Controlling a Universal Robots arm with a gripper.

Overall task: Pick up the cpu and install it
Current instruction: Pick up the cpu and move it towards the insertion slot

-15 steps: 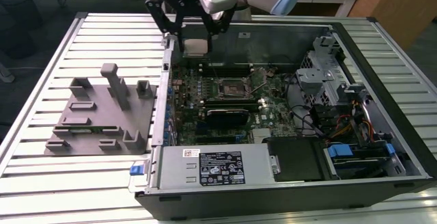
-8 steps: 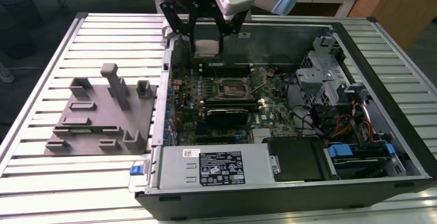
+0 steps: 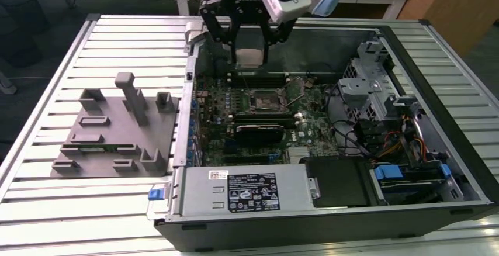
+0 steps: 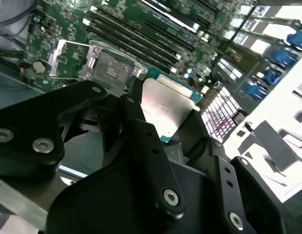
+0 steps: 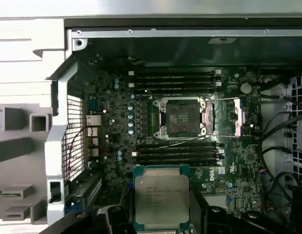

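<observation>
The open black metal computer case (image 3: 312, 232) holds a green motherboard (image 5: 112, 122) with an empty square socket (image 5: 181, 116). Over the board, apart from this socket, the black gripper (image 3: 249, 56) clamps the small flat silver-lidded cpu (image 5: 161, 197) between its jaws.

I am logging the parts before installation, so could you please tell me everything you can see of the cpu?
The cpu is a small flat square chip: a pale silvery metal lid with faint print, on a green board rim. The gripper holds it by opposite edges, lid up, in the air above the motherboard inside the open computer case, short of the empty socket. Nothing else touches it.
</observation>
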